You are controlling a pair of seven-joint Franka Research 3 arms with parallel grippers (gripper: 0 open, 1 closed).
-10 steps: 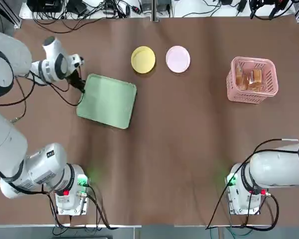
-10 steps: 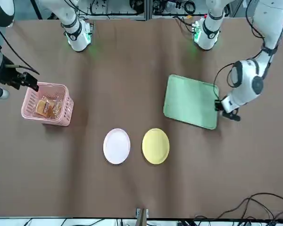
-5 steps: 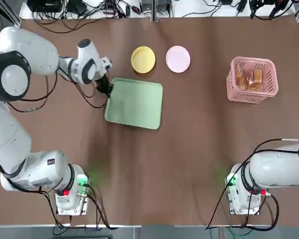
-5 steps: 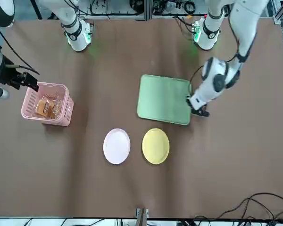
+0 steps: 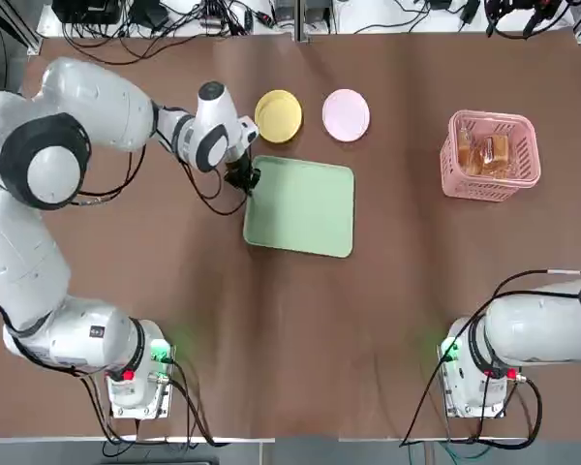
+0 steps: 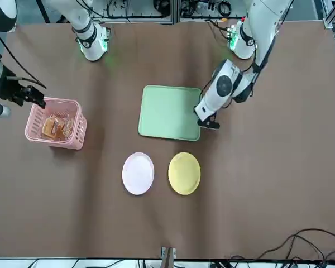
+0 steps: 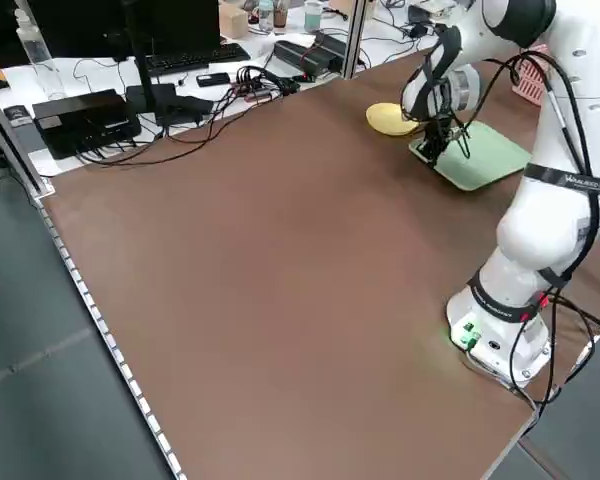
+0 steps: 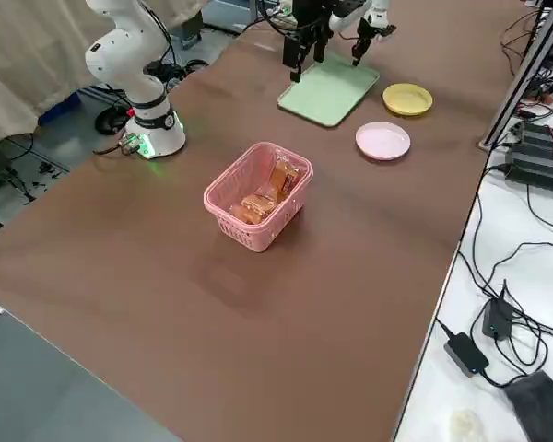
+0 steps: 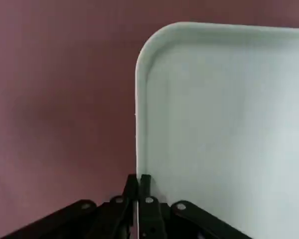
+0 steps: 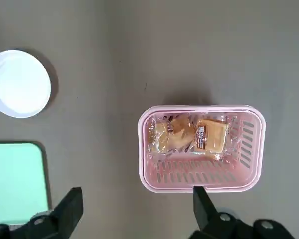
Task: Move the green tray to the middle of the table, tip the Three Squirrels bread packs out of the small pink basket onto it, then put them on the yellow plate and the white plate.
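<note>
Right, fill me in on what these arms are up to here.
The left gripper is pinched shut on one side edge of the green tray, which sits near the middle of the table. The bread packs are still inside the pink basket. The right gripper hangs open near that basket, holding nothing. Both the yellow plate and the white plate have no bread on them.

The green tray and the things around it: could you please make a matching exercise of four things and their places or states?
1. Green tray
2. Pink basket
3. Yellow plate
4. Left gripper

A. holds two bread packs
B. jaws closed on a rim
C. lies flat, gripped at its edge
D. beside the white plate

Pairs: 1-C, 2-A, 3-D, 4-B
</note>
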